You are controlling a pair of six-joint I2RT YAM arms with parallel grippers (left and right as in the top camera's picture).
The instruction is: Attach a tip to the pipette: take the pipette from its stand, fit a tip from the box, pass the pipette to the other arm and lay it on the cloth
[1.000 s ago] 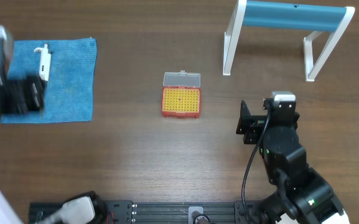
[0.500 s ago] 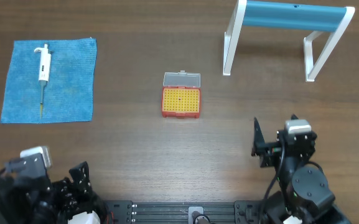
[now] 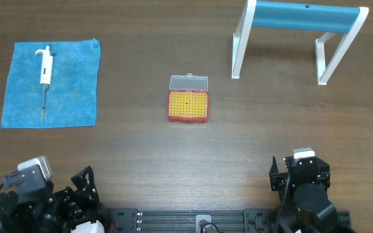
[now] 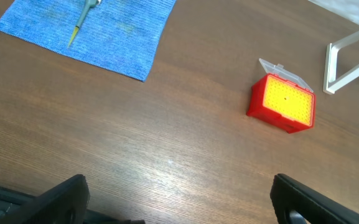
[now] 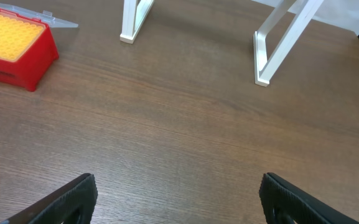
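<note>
The pipette [image 3: 44, 71] lies flat on the blue cloth [image 3: 73, 97] at the far left of the bench [image 3: 141, 155]. Its long axis runs straight away from the arms' side, with the white head at the far end and the yellow tip pointing back toward the robot. It rests wholly within the cloth, toward the cloth's left half, and nothing touches it. The red box of tips [image 3: 188, 105] stands near the middle of the bench, well apart from the cloth, and the white and blue stand [image 3: 302, 16] is at the far right with no pipette on it. The left gripper [image 4: 179, 208] sits low at the near edge on the cloth's side, so it is the nearer one; the pipette is ahead of it and well apart. Its fingers are spread wide and hold nothing. The right gripper [image 5: 176, 199], near the edge on the opposite side, is likewise wide apart and empty. Judging by this layout, the task looks finished and no further grasp seems needed.
</note>
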